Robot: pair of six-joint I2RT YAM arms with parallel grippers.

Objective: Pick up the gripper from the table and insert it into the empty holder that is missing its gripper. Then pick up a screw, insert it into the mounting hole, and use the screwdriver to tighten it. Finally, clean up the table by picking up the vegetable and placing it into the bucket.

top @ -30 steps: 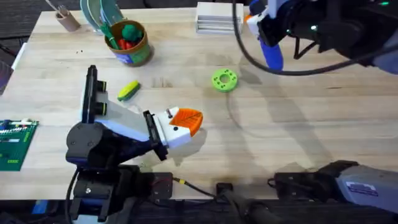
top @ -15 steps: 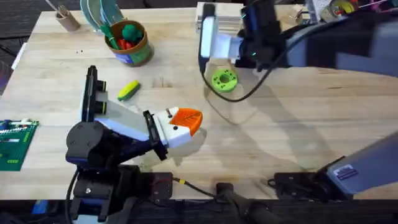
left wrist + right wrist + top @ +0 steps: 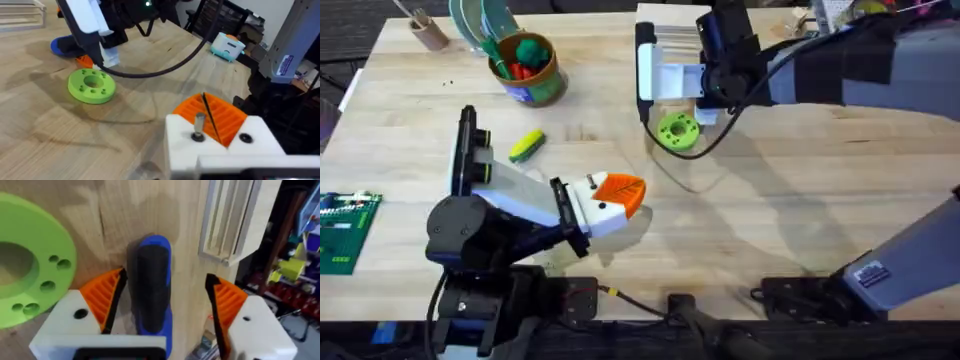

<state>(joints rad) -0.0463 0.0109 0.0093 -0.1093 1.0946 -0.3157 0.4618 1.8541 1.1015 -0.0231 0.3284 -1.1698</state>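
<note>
While lying on the table, screwdriver (image 3: 151, 280) sits between right pincer (image 3: 162, 297) pads.

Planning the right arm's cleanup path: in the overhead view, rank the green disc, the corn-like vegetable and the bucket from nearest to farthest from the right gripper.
From the right gripper, at the table's far middle:
1. Green disc, just below the gripper on its near side.
2. Bucket, well off to the left by the far edge.
3. Vegetable, left and nearer the bases, beside the left arm; only slightly farther than the bucket.
</note>
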